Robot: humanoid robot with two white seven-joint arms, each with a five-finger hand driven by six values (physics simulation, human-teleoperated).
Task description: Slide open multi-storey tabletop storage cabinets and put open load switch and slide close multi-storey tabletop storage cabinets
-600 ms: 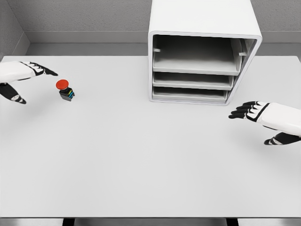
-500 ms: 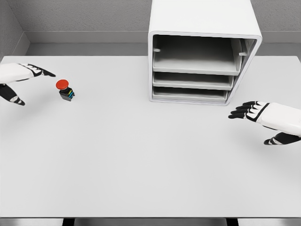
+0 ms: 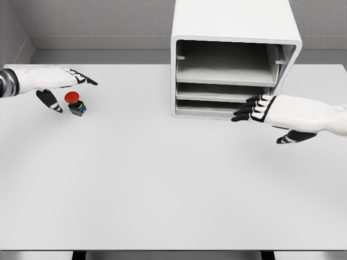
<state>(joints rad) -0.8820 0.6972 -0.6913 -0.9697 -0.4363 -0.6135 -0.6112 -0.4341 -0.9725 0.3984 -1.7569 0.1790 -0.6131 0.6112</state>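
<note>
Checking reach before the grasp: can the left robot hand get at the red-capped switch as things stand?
Probably yes. The left robot hand hovers open right at the switch, fingers above it and thumb beside it, with only bare table around. The cabinet and the right robot hand are far off to the right.

**benchrat:** so leaving the job stuff aside, what else do you actually see in there?

**simtinkerer:** not much, honestly. You've got a wide, flat, pale grey matte tabletop (image 3: 162, 184) filling most of your view, with its front edge running along the bottom. Under that edge you can spot two short dark leg stubs (image 3: 79, 255), one left, one right. Behind the table you see a grey speckled back wall (image 3: 108, 19) with a lighter band along its base, and a darker grey side wall (image 3: 10, 38) meeting it in your top-left corner.
</note>
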